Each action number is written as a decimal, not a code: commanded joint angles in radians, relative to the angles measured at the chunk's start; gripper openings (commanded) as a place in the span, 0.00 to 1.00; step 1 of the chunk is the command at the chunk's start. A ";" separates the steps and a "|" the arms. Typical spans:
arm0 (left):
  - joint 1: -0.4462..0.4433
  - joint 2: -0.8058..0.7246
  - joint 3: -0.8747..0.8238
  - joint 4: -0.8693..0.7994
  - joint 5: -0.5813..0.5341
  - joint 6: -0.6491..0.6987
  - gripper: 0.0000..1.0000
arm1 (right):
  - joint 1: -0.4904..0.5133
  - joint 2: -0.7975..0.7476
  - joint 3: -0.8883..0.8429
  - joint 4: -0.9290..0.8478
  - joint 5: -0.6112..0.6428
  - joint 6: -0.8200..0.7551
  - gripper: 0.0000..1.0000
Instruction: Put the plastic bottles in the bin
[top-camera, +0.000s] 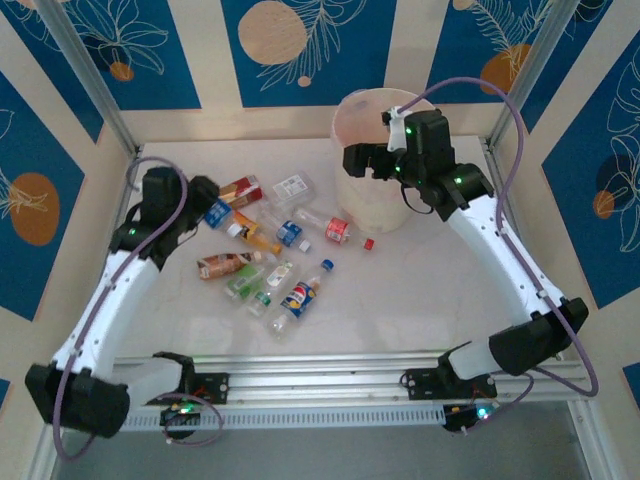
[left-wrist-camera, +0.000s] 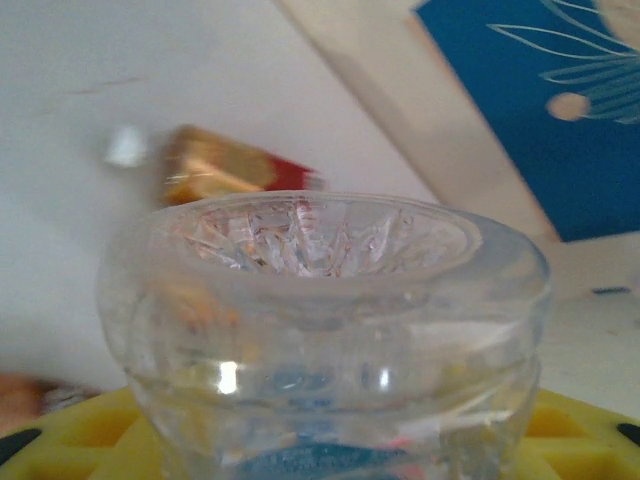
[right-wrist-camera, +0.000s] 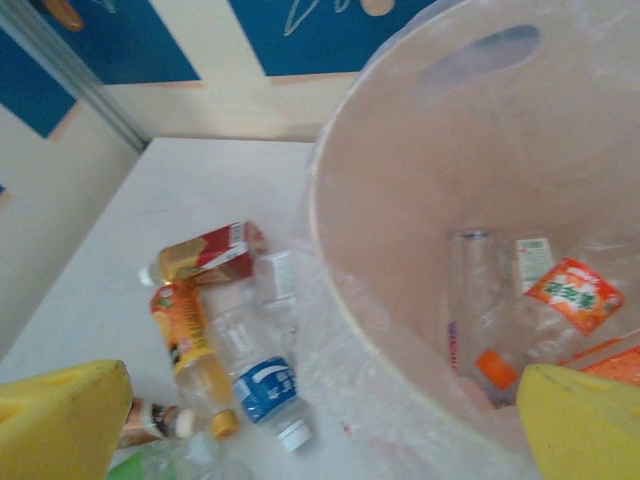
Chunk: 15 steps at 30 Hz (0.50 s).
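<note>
Fingers (left-wrist-camera: 75, 435) of the left gripper (left-wrist-camera: 330, 450): yellow pads either side of a clear bottle (left-wrist-camera: 330, 300), part-open w/ the bottle btwn them. Can't tell if the pads actually press it. The bottle's star-moulded base faces the wrist cam. It's thin glossy plastic w/ ribbed walls and a bit of blue print low down, unreadable. Beyond the fingers a blurred red-gold-label bottle (left-wrist-camera: 225, 165) w/ white cap lies on the white table (left-wrist-camera: 60, 80).

Btwn the two grippers, top view: loose bottles lying on their sides. One is a blue-label bottle (top-camera: 300, 296) w/ a round red-white-blue logo, name too small to read.

Fingers (right-wrist-camera: 60, 415) of the right gripper (right-wrist-camera: 325, 400): yellow, spread wide, nothing btwn them, touching nothing. Just ahead of them is the bin (right-wrist-camera: 400, 150): round, white, lined w/ a thin crinkled translucent bag, slot handle in the far wall. Inside it lie a clear crushed bottle (right-wrist-camera: 475, 290) and an orange-label piece (right-wrist-camera: 570, 295) w/ white lettering, unreadable. Left of these fingers, outside the bin, are an orange-label bottle (right-wrist-camera: 190, 350) w/ orange cap and a blue-white-label bottle (right-wrist-camera: 262, 385) w/ white cap.
</note>
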 joint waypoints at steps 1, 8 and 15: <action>-0.045 0.092 0.115 0.155 0.072 0.027 0.45 | 0.014 -0.044 -0.043 0.079 -0.110 0.054 0.99; -0.120 0.335 0.356 0.233 0.172 0.025 0.44 | 0.030 -0.052 -0.107 0.138 -0.252 0.101 0.99; -0.164 0.516 0.541 0.269 0.306 -0.009 0.43 | 0.052 -0.035 -0.139 0.215 -0.369 0.133 0.99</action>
